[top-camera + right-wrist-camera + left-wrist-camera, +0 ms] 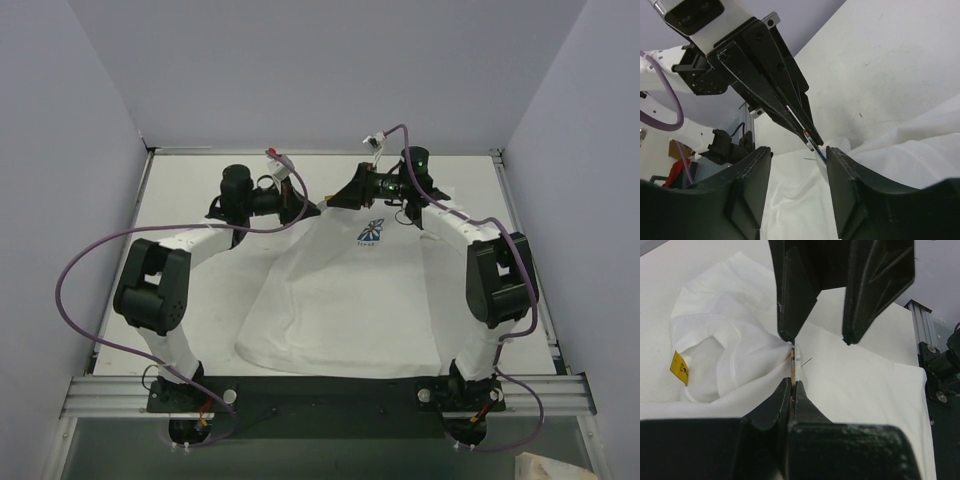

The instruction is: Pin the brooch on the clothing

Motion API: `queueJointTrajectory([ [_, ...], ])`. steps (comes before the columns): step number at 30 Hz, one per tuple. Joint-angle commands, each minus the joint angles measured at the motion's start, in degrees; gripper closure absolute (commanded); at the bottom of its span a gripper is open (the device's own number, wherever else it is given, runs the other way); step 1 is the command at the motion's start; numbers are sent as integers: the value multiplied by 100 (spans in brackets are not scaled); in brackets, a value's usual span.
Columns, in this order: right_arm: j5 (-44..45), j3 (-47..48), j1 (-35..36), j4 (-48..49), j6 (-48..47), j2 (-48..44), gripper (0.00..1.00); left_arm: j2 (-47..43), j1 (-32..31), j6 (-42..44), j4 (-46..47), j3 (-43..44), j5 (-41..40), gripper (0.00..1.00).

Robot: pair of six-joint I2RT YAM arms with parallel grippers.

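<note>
Counting two grippers, one white T-shirt (340, 300), one brooch (792, 362), one blue-and-white flower print (370, 232), one yellow neck tag (679, 367). Left gripper (794, 384) pressed together, pinching brooch edge-on at fingertips, thin pin sticking out sideways, right against bunched fabric beside collar. Right gripper (799, 150) spread, one finger each side of left tips. Tiny lettering under print too small to read; dark marks on tag unreadable. T-shirt spread on table (180, 180), collar toward far edge.
</note>
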Motion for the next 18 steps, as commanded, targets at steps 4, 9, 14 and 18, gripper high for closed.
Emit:
queueJointTrajectory([
  [4,-898,63,63,1995,1237,374,58,-294,99,-129,437,92,220,100],
  [9,-1021,-7,63,2076,1265,445,52,-321,142,-147,437,74,203,100],
  [14,-802,63,107,586,-24,322,43,-364,160,-164,437,74,220,100],
  [18,-170,564,273,-2059,-2073,164,37,-382,195,-182,455,66,220,100],
])
